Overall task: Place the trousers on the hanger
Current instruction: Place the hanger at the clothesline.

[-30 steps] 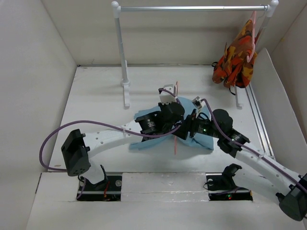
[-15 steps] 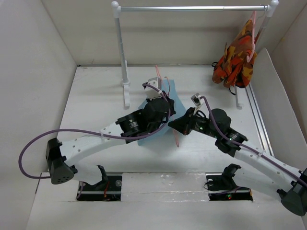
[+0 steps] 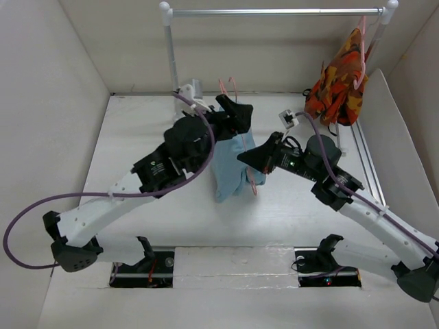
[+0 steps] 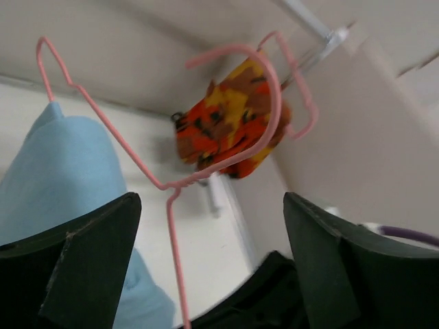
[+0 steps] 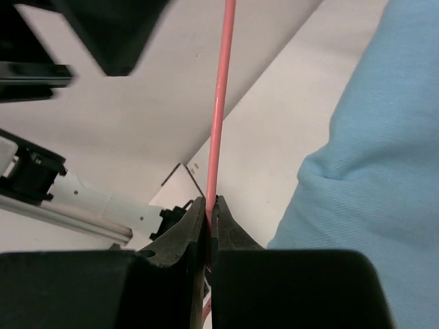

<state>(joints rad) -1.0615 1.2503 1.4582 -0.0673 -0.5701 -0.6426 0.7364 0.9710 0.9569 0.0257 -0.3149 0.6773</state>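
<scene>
Above the middle of the table (image 3: 137,144), the hanger (image 5: 219,103) now stands upright in the air with the trousers (image 3: 230,164) hanging down from it. A second ago the trousers lay mostly on the surface between my two arms, the hanger already held up in the left gripper. The left gripper (image 4: 209,247), clamped until a moment ago, has let go: its fingers stand wide apart on either side of the hook, touching nothing. The right gripper (image 5: 208,219) was spread then and now pinches the thin pink wire just beside the blue cloth. I read this as a handover, so the load hangs on the right grip alone, and the task looks close to done if the cloth does not slide.

My count: one pair of trousers, two pink hangers, the second (image 3: 360,48) carrying one patterned garment (image 3: 337,86) on the single rail (image 3: 274,11), and two grippers.
</scene>
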